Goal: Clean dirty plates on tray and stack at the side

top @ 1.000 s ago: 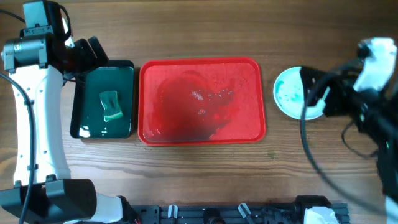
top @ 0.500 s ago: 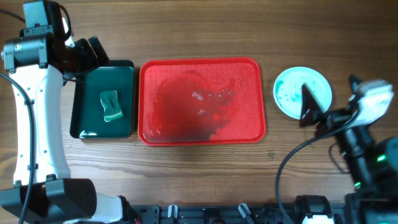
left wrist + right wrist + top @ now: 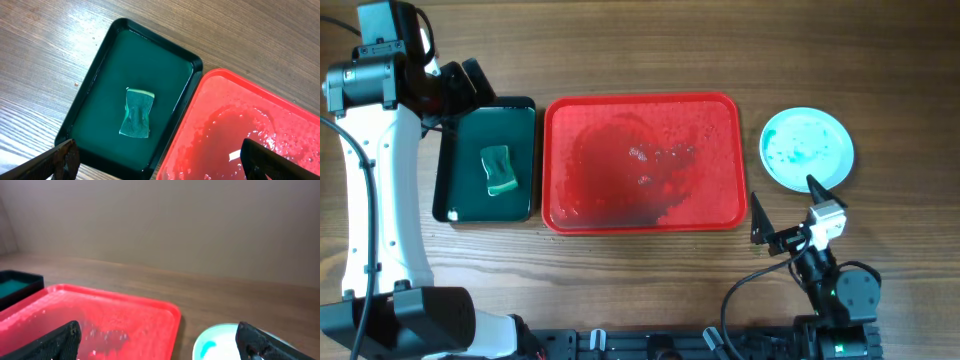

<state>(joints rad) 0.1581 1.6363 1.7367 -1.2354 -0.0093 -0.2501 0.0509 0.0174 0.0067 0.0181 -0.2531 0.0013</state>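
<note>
The tray [image 3: 640, 99], wet with droplets, lies mid-worktop toward the far edge; the green-smeared plate [image 3: 807, 148] rests beside its right side, toward the right edge. The right gripper [image 3: 783, 200] is spread wide, gripping nothing, near the plate's near side and apart from it. The left gripper [image 3: 157, 159], equally wide and unloaded, hangs over the dark green tray [image 3: 197, 62] and sponge [image 3: 137, 112] toward the left edge.

Wooden table [image 3: 650, 270] bears green tray [image 3: 150, 65] between my left jaws, red tray [image 3: 715, 195] beside it, plate [image 3: 807, 148] before my right jaws.
</note>
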